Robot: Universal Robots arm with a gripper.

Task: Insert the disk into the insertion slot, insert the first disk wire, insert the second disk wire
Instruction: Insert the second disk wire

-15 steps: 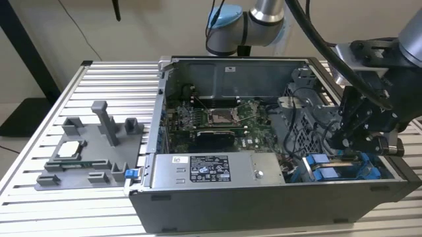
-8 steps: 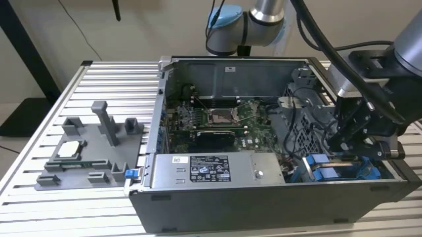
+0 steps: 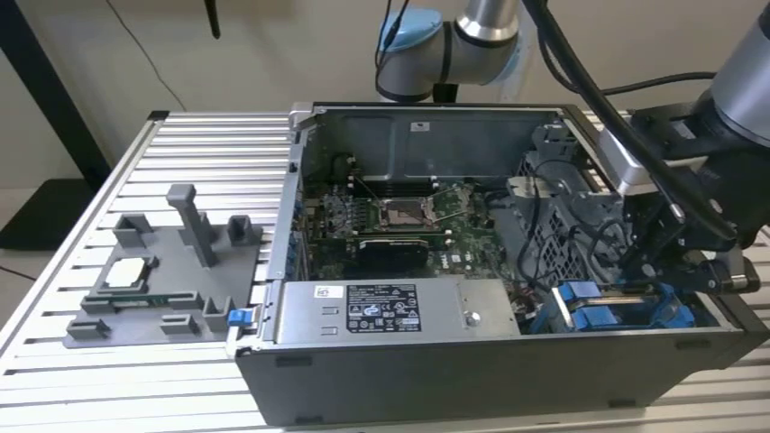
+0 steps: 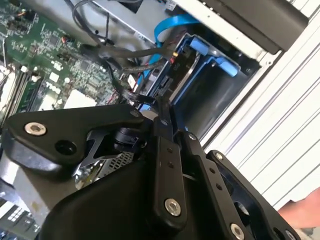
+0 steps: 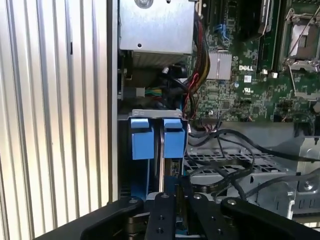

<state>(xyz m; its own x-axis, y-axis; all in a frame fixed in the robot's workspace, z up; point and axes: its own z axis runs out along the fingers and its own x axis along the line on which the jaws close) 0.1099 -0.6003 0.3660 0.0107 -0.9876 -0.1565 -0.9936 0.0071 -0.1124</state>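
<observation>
The gripper (image 5: 170, 200), fingers pressed together over the disk (image 5: 172, 137), reaches into the insertion slot (image 3: 626, 311) at the case's near corner on the exterior view's right. Cables (image 5: 225, 165) crowd close; what it pinches is hidden.

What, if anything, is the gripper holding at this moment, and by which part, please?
It cannot be told. The gripper sits low over the disk with its blue carrier in the insertion slot, among black wires, but no hold shows.
</observation>
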